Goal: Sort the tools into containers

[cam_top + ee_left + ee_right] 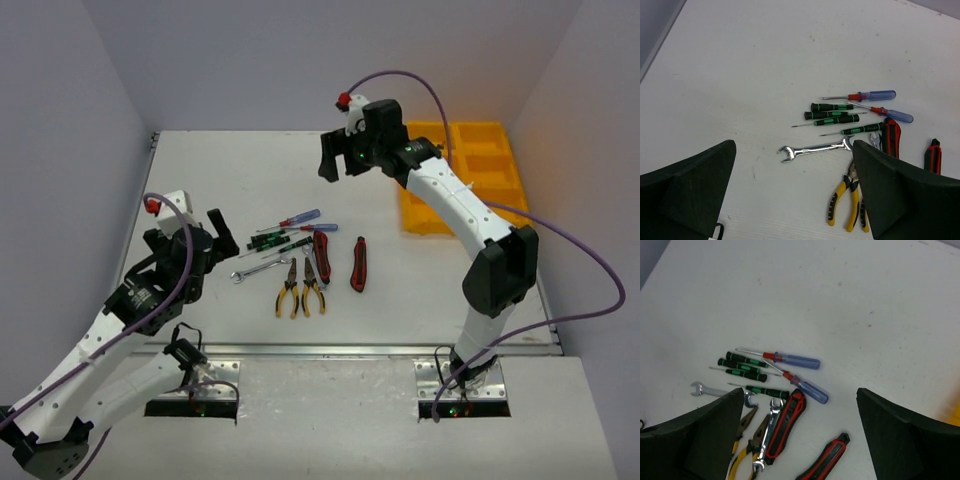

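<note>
The tools, screwdrivers, pliers, cutters and wrenches, lie bunched at center frame on the desk, well apart from the yellow tray at upper right. The left gripper, at left, and the right gripper, upper center, both hang wide open, holding nothing.

Not much to read here, tbh. The only lettering I can spot is a short bit of white print on the handle of the lowest green-and-black screwdriver in the left wrist view, the one lying just above the silver wrench. It's too small and blurry to make out properly. In the top and right wrist views nothing on any tool is legible at all.
</note>
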Controlling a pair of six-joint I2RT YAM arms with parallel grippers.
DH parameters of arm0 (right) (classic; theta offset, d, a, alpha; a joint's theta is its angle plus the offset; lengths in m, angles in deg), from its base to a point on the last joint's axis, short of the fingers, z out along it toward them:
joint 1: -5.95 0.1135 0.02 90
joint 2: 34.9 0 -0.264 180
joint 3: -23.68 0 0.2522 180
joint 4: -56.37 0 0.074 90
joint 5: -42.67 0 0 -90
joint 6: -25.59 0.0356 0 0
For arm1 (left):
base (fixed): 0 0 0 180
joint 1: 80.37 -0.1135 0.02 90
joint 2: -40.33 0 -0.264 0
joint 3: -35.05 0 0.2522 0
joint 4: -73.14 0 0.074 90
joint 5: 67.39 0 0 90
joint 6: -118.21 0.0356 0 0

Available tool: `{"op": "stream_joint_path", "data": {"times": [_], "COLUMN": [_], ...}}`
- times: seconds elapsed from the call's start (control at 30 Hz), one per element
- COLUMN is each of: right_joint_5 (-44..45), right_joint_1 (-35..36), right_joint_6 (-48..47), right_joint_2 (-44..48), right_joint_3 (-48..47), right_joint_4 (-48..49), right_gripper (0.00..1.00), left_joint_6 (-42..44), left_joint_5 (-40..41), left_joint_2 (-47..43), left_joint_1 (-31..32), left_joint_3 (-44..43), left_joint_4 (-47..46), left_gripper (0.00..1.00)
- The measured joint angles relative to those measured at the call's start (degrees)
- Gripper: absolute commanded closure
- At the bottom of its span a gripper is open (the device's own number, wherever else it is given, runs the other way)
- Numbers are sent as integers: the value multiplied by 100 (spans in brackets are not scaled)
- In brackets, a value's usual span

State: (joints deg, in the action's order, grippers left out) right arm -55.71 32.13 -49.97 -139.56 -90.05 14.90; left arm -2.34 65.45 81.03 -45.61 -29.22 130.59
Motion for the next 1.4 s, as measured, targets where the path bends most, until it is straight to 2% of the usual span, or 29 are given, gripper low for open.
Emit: {"op": "stream_joint_path", "data": {"times": [0.03,0.07,0.13,0.17,0.27,0.47,0.77,1.4], "right_joint_5": [-51,-124,-262,-343,-473,-245,46,-591], "right_joint_1": [101,155,158,154,166,421,557,545], "right_joint_6": [-185,-397,-649,-794,-1303,-2226,-3054,-3527], "right_joint_2": [25,-7,-176,-291,-764,-1703,-3080,-3207], "right_joint_3": [161,316,562,641,734,561,-776,-924], "right_joint_4": [-1,26,59,71,296,821,871,539], "right_gripper": [34,41,47,47,35,33,34,36], "left_joint_6": [33,61,101,120,175,223,324,410], "left_joint_5": [-39,-83,-148,-169,-221,-320,-463,-660], "left_joint_2": [33,71,113,124,171,76,71,46], "left_joint_1": [-19,-30,-34,-34,-34,-35,-37,-37], "left_joint_3": [8,23,40,46,103,180,181,200], "left_joint_4": [-43,-86,-121,-142,-207,-246,-330,-411], "left_gripper": [0,0,0,0,0,0,0,0]}}
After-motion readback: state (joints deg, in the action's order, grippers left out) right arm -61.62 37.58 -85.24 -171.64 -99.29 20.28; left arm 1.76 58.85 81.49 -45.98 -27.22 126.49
